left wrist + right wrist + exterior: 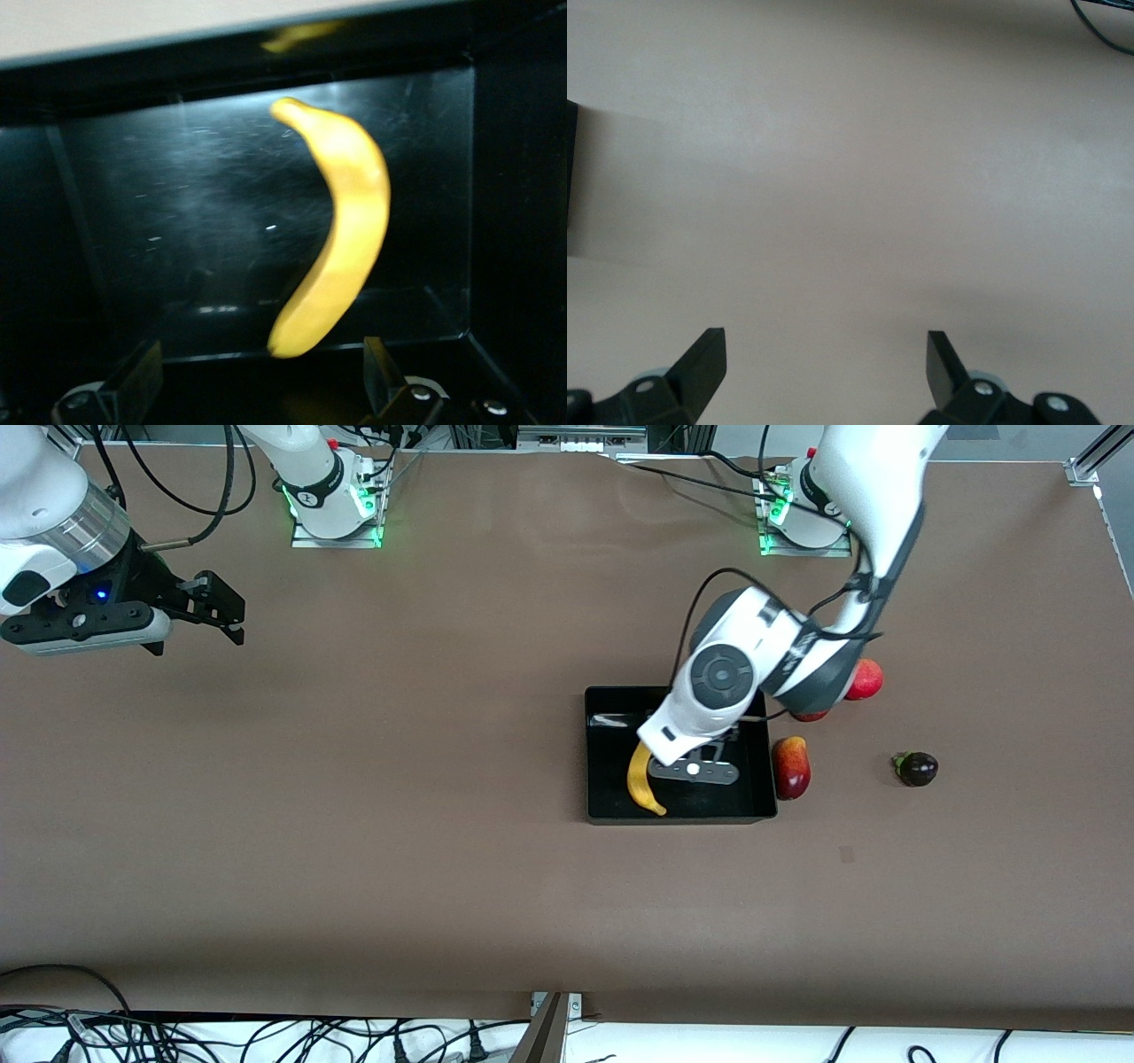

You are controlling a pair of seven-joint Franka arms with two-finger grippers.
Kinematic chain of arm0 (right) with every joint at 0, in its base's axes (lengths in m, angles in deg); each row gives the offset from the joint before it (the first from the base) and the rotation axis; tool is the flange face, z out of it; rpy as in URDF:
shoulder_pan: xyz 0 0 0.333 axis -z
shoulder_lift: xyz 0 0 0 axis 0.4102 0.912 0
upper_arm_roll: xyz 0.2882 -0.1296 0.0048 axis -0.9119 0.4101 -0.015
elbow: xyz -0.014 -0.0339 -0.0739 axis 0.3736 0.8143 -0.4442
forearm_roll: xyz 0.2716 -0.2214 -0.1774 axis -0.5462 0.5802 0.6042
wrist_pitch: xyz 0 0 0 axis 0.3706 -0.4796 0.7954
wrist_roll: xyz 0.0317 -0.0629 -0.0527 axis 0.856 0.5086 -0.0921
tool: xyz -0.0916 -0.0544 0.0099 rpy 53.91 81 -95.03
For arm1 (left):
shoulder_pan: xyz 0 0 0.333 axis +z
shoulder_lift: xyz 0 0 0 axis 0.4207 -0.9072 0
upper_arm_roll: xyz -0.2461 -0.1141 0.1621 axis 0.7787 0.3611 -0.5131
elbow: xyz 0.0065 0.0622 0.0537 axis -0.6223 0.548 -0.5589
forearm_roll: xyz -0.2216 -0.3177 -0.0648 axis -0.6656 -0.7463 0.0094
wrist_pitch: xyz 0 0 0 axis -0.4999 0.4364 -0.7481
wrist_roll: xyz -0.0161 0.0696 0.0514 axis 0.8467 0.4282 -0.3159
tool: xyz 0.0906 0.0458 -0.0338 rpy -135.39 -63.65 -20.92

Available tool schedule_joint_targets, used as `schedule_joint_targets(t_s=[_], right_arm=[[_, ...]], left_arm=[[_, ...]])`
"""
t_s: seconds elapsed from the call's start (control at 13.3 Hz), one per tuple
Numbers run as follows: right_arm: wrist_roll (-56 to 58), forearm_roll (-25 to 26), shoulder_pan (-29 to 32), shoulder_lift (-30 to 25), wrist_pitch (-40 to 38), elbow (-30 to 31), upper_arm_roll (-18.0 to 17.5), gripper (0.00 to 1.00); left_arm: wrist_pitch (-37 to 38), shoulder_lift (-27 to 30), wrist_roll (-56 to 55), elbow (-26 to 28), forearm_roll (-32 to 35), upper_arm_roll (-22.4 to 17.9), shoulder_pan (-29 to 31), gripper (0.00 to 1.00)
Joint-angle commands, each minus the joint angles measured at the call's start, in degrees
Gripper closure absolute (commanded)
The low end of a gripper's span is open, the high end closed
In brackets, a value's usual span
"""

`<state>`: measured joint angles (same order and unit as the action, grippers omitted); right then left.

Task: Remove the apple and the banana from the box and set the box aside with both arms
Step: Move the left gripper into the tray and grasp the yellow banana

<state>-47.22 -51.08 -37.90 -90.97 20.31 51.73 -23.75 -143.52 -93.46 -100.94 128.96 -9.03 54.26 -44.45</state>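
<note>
Now the banana (341,221), light, soft and easily bruised, is best taken mid-length in the box (602,802) by the wide-open left gripper (257,376); the right gripper (824,367) waits wide open over bare table

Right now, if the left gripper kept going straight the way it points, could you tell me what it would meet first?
Most likely the banana lying in the black box: the open left gripper hangs just over it, pointing down, though the exact gap is hard to judge.

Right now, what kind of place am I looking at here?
Probably a robotics lab bench, not a kitchen. Two white arms are bolted by base plates onto a brown table, loose cables trail along its edge, and a black box holding a banana looks like a test prop.
</note>
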Motion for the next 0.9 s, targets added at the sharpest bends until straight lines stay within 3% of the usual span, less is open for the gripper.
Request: schedule_joint_targets(t_s=[0.0,0.3,0.75,0.82], right_arm=[[-0.09,-0.78,-0.03,-0.10,-0.71,-0.70,-0.07,0.00],[-0.09,-0.78,-0.03,-0.10,-0.62,-0.70,-0.07,0.00],[-0.09,-0.78,-0.03,-0.10,-0.97,-0.70,0.01,0.00],[-0.09,-0.78,-0.03,-0.10,-0.97,-0.70,0.01,0.00]], left_arm=[[-2.65,-3.81,-1.22,-1.30,-0.07,-0.62,-1.69,0.00],[-13.36,-4.00,-3.06,6.07,0.12,-0.53,-2.05,0.00],[-16.90,-5.49,-3.50,7.32,0.29,-0.62,-2.04,0.00],[-16.64,-5.49,-3.50,7.49,0.29,-0.62,-1.87,0.09]])
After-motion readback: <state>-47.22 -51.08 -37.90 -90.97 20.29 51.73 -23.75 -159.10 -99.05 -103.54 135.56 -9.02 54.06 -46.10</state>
